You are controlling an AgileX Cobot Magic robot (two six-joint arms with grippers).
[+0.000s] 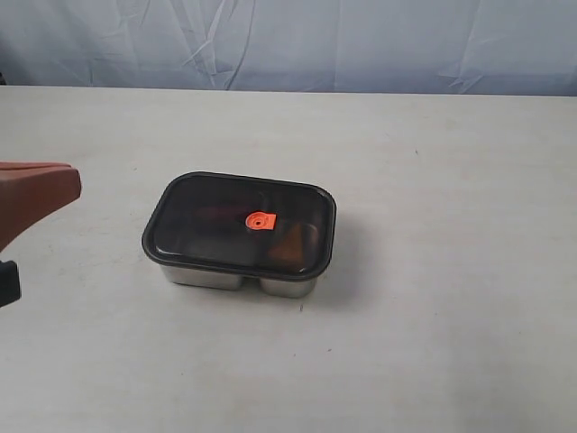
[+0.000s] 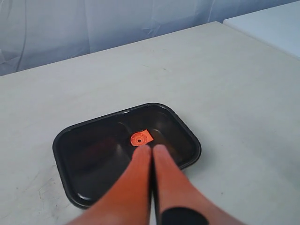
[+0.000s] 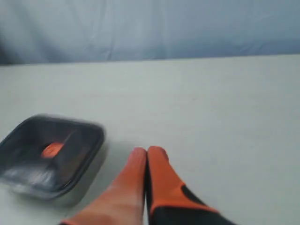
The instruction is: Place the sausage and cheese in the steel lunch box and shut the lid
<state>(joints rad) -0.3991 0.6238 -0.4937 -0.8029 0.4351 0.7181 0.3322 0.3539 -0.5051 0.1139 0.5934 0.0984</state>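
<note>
Looking over the bench, you have a matte off-white tabletop, faintly scuffed and speckled; behind its far edge hangs a pale blue-grey wrinkled cloth backdrop; in the left wrist view a second, whiter surface sits just past the table's corner.

Near the middle of the table stands the shiny rectangular stainless-steel lunch box; the dark translucent rounded-rectangle plastic lid sits on it, level, covering the whole rim; only the box's near steel wall shows below the lid.

The small orange valve tab lies at the lid's centre; it carries a round moulded mark, too small for you to read.

Through the lid, the divider is faintly visible; a dim orange-brown wedge, the yellow-orange toy cheese, lies in the smaller compartment; a weak reddish tint on the larger side reads as the small red toy sausage, outline too dark to confirm.

The left gripper, with orange fingers, has its tips pressed together and grips nothing; it hangs above the table off the box's left side, apart from it.

The right gripper has its orange fingers likewise together and empty; it is clear of the box, which looks blurred in that view.
</note>
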